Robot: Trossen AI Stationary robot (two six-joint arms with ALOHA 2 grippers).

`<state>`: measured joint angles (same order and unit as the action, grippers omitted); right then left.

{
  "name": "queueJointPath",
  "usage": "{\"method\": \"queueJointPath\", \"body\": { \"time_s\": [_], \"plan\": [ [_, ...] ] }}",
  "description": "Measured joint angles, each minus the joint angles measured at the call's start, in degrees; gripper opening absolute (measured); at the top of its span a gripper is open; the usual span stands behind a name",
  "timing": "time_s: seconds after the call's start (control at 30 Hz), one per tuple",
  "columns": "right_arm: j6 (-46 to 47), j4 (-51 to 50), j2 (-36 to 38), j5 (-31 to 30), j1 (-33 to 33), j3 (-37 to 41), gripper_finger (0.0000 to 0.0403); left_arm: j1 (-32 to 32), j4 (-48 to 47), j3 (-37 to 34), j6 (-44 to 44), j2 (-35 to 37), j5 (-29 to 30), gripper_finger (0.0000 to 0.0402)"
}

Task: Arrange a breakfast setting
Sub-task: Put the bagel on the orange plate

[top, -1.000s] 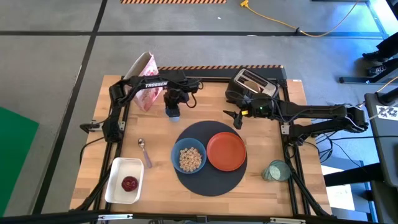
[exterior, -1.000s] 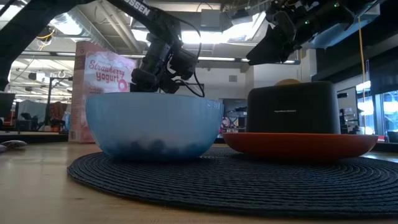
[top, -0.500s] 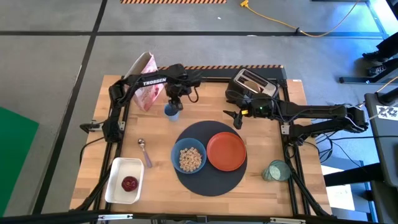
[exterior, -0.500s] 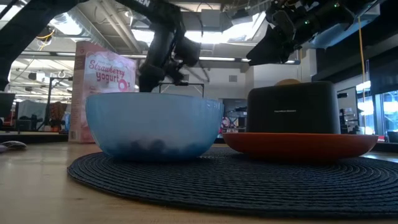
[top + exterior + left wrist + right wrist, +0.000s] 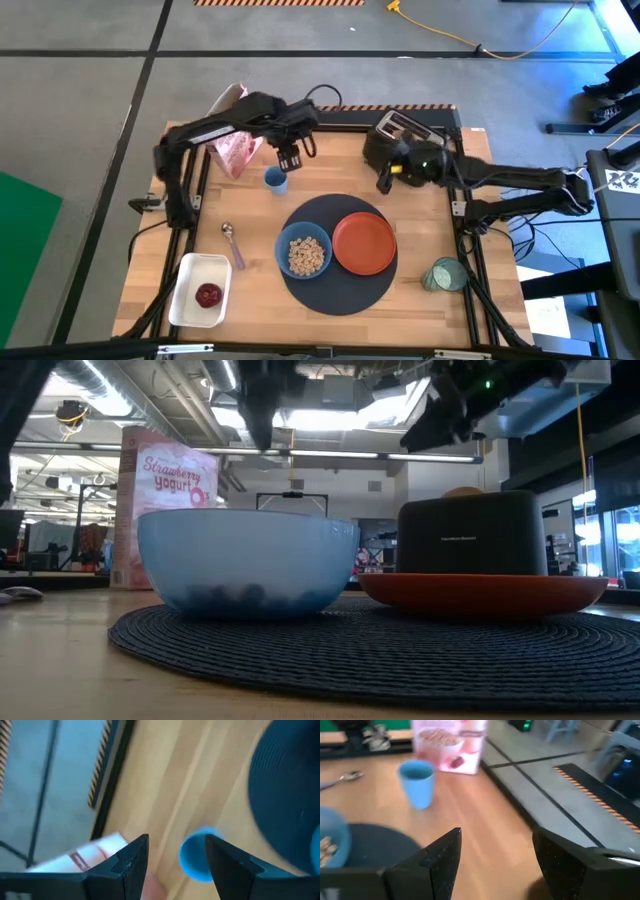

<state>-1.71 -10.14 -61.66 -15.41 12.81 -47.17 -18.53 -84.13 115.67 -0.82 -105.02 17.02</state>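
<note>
Overhead, wooden table (image 5: 250, 230), grey floor (image 5: 80, 100).

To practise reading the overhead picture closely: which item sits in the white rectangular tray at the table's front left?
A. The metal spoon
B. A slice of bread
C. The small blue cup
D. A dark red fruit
D: in the high view the dark red fruit lies alone in the white tray, while the spoon rests on the bare wood beside it and the small blue cup stands near the cereal box.
</note>
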Motion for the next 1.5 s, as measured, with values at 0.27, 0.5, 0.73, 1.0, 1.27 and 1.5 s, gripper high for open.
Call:
{"method": "queueJointPath", "body": {
  "time_s": [0.27, 0.5, 0.73, 1.0, 1.27, 1.5],
  "plan": [
    [0.2, -19.3, 0.1, 0.0, 11.3, -10.8, 0.0237, 12.4, 22.0, -15.4, 0.8, 15.1, 1.5, 0.0189],
    [0.7, -29.8, 0.0, 9.2, 23.7, -15.2, 0.0237, 23.2, 51.8, -40.6, 0.8, 27.0, 1.4, 0.0189],
    [-6.4, -33.7, -1.4, 16.5, 32.2, -15.6, 0.0237, 27.5, 75.6, -59.0, 2.4, 30.6, 1.5, 0.0189],
    [-6.6, -35.6, -5.0, 17.6, 33.9, -15.6, 0.0259, 27.0, 89.1, -68.9, 6.7, 30.2, 1.9, 0.0189],
    [-6.4, -37.9, -5.7, 16.1, 33.7, -15.6, 0.0250, 27.0, 94.4, -70.7, 6.8, 30.2, 3.4, 0.0188],
    [-6.3, -39.1, -6.2, 15.2, 33.7, -14.0, 0.0218, 26.5, 94.6, -70.7, 3.4, 30.2, 9.9, 0.0188]
  ]
}}
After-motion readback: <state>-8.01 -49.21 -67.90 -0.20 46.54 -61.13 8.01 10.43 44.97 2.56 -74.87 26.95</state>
